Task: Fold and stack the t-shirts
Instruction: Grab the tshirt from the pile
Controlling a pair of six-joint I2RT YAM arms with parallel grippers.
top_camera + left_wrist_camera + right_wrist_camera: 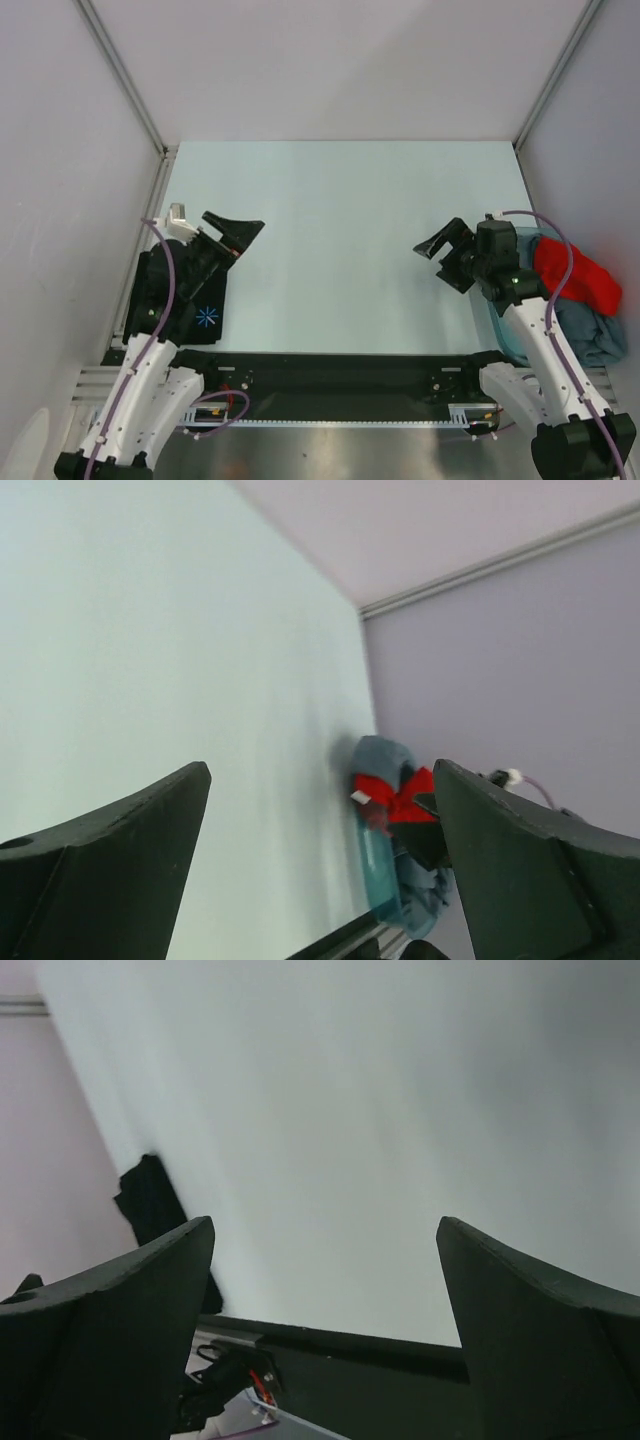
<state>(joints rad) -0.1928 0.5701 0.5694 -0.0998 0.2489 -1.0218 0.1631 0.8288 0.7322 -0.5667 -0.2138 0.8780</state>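
Presently, one black t-shirt (200, 305), compact and apparently folded, lay at the left edge of the tabletop (340, 210) beneath the left arm. A red t-shirt (575, 275) sat crumpled on teal-grey t-shirts (592, 338) at the right edge. The left end effector (238, 232) and right end effector (440, 246) hovered over bare tabletop, angled inward, fingers wide apart and holding nothing. Judged step: fetching another shirt, which calls for the right arm to reach the heap and pinch the red one.
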